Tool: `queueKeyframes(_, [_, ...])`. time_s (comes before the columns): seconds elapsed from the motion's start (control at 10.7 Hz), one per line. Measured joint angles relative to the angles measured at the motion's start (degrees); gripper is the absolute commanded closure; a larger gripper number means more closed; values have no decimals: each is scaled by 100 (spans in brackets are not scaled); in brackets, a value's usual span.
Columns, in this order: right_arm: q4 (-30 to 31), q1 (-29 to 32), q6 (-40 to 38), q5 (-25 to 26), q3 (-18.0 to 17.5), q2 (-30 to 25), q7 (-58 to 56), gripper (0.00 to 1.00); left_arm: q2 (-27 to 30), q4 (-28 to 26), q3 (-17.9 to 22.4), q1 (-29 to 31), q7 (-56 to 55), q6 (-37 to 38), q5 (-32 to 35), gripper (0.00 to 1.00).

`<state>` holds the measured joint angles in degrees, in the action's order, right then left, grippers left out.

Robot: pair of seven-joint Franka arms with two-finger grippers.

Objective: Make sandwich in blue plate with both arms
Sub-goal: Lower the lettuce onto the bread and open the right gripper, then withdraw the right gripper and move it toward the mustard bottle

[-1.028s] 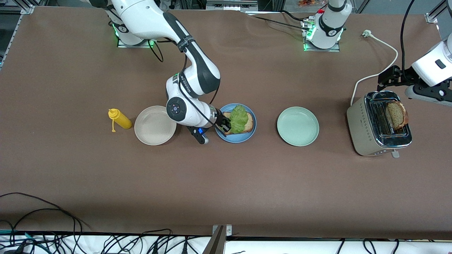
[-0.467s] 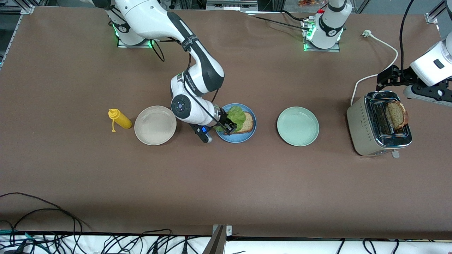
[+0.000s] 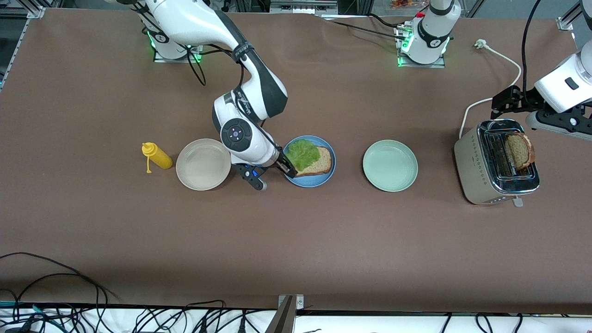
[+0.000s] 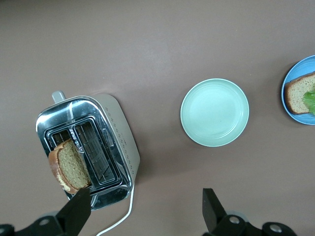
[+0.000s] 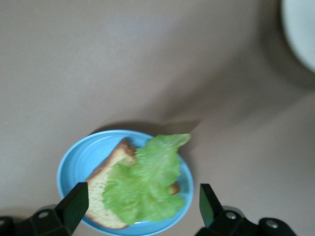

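The blue plate [image 3: 319, 179] holds one brown bread slice [image 3: 321, 162] with a ruffled green lettuce leaf [image 3: 303, 153] lying on it. My right gripper [image 3: 287, 166] is open and empty, low over the plate's edge toward the right arm's end. In the right wrist view the gripper [image 5: 140, 209] stands astride the lettuce [image 5: 147, 182], bread [image 5: 106, 179] and plate [image 5: 74, 162]. A second bread slice [image 3: 519, 150] stands in the toaster [image 3: 481, 171]. My left gripper [image 3: 504, 101] is open over the toaster's cord end. The left wrist view shows it [image 4: 145, 214] above toaster [image 4: 115, 142] and bread [image 4: 69, 164].
A pale green plate [image 3: 390, 165] lies between the blue plate and the toaster. A beige-white plate [image 3: 202, 164] and a yellow squeeze bottle [image 3: 157, 156] lie toward the right arm's end. The toaster's white cord [image 3: 504, 64] runs toward the left arm's base.
My right gripper let go of the lettuce and drew back toward the beige plate. The lettuce now lies flat on the bread. The left arm barely shifted.
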<state>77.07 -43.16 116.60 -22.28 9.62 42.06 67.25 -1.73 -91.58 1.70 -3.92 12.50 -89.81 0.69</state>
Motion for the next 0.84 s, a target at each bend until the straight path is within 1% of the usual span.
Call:
queueKeyframes(0.19, [-14, -4, -767, 865, 145, -234, -274, 0, -3, 3, -12, 0, -5, 0, 0, 0])
queueKeyframes(0.28, [-27, 2, -1243, 1258, 300, -383, -784, 0, -4, 3, -13, 0, -6, 0, 0, 0])
queueKeyframes(0.37, [-32, 9, -1603, 1433, 521, -513, -1368, 0, -4, 4, -14, -1, -7, 0, 0, 0])
queueKeyframes(0.47, [-33, 18, -1846, 1478, 801, -616, -2008, 0, -5, 4, -14, -1, -8, 0, 0, 0])
queueKeyframes(0.84, [-41, 45, -2249, 1507, 1791, -877, -4258, 0, -5, 6, -17, -70, -10, 0, 0, 0])
